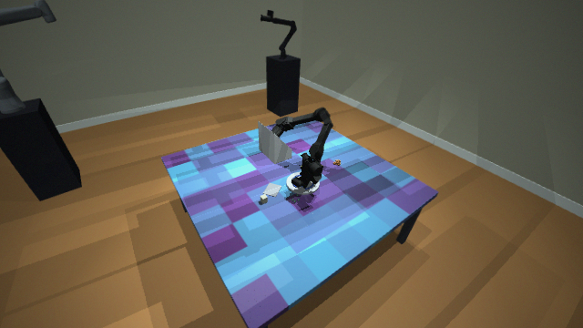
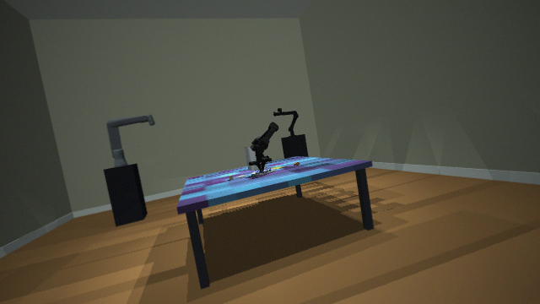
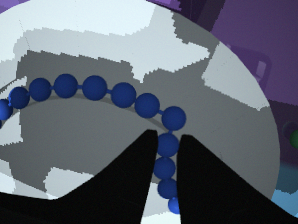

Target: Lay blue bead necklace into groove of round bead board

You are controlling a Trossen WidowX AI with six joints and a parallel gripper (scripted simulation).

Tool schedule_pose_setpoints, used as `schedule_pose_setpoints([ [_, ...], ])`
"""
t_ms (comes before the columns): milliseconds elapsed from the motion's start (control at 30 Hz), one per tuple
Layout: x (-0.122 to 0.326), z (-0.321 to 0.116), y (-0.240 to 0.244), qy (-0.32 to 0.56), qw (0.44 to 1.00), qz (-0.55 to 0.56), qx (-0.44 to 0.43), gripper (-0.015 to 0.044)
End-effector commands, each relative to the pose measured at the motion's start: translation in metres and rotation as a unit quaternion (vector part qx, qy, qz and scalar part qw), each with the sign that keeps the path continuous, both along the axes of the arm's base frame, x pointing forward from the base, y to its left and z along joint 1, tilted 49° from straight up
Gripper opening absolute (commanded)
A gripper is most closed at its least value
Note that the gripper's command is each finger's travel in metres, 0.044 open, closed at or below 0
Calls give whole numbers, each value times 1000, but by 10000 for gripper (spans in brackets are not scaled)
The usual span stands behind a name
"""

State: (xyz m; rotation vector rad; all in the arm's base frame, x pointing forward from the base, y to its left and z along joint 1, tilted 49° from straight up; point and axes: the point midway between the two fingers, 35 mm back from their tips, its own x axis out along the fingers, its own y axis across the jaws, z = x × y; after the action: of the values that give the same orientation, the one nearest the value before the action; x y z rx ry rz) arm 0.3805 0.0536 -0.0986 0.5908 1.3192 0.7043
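Wrist view: your gripper (image 1: 304, 184) (image 2: 261, 171) (image 3: 166, 141) has fingers pinched on blue bead necklace (image 3: 95, 88), just past bend, prob so you can nudge that stretch toward groove. Necklace sits over round bead board (image 1: 290, 188) (image 2: 254, 174) (image 3: 240, 135), arc roughly following groove line; can't tell if seated tbh.

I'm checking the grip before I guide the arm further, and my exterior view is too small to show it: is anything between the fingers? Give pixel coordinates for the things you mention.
Observer: Yes. In the wrist view, the hand (image 1: 298, 183) (image 2: 261, 171) (image 3: 166, 141) is shut on the blue bead necklace (image 3: 95, 88).

Operator: And which way does the necklace run beyond the fingertips?

Observer: It bends sharply at the first bead past them, then arcs to the left of the wrist picture, over the bead board (image 1: 290, 188) (image 2: 255, 175) (image 3: 245, 145).

Operator: Is that arc centred in the groove?

Observer: I cannot tell; a thin curved line shows along the inner side of the beads.
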Motion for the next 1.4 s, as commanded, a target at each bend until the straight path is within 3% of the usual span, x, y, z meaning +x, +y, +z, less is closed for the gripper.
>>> schedule_pose_setpoints([
  [0,0,0,0,0,1000,0,0,0],
  [1167,3,-9,-5,3,1000,-1,2,0],
  [1367,4,-7,-8,-1,1000,0,0,157],
])
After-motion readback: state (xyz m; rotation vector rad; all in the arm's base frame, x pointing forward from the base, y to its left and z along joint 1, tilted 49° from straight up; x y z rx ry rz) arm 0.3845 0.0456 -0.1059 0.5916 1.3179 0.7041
